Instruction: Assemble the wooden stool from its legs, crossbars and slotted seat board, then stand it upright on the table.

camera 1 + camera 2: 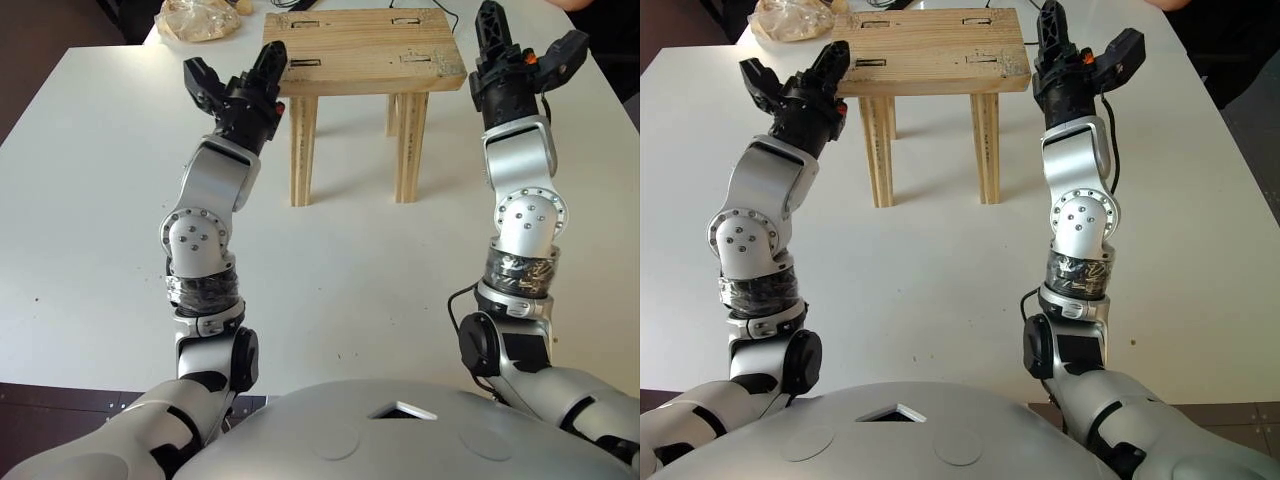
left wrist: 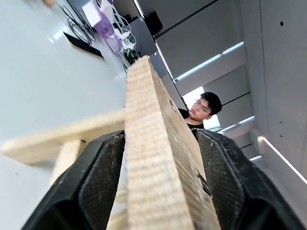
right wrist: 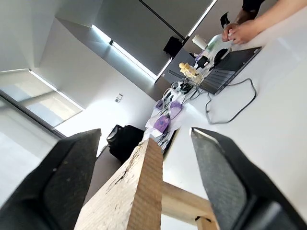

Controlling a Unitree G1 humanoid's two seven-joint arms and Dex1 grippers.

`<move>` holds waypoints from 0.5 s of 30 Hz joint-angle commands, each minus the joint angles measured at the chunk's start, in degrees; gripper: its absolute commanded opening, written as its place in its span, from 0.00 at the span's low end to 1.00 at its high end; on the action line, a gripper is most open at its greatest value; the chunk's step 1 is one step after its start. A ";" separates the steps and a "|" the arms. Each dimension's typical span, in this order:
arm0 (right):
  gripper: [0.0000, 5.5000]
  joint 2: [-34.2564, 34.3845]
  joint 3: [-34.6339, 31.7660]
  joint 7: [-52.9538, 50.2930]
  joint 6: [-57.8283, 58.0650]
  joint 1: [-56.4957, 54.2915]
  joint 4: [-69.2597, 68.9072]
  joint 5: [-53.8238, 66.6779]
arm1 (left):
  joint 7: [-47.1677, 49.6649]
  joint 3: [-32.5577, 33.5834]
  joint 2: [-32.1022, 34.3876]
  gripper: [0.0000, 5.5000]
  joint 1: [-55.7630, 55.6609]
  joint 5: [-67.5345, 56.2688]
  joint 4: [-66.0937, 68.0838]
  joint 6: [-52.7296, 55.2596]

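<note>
Left gripper (image 1: 233, 62) and right gripper (image 1: 528, 40) hang spread wide at opposite ends of the seat board (image 1: 365, 45), holding nothing. You have the stool (image 1: 302, 150) upright on the table (image 1: 100, 200). It looks stiff, light and rough-grained, so pinch the board's end edges evenly.
</note>
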 commanded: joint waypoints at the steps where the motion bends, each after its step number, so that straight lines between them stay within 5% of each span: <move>1: 0.62 -4.36 3.18 -1.35 -1.63 -0.09 -0.59 -15.13 | -4.00 0.41 6.70 0.49 0.46 12.03 -1.60 -0.25; 7: 0.62 -6.67 8.49 -3.50 -5.36 -2.11 3.16 -36.95 | -7.09 -5.33 10.99 0.49 -0.91 38.29 -1.16 -6.38; 11: 0.62 -3.59 10.11 -4.04 -8.51 -5.11 7.53 -43.33 | -9.42 -14.61 11.05 0.49 -3.49 56.21 1.17 -10.84; 15: 0.62 -1.83 10.52 -4.29 -12.73 -7.41 12.88 -48.33 | -10.69 -17.02 8.74 0.49 -5.67 65.55 6.17 -14.51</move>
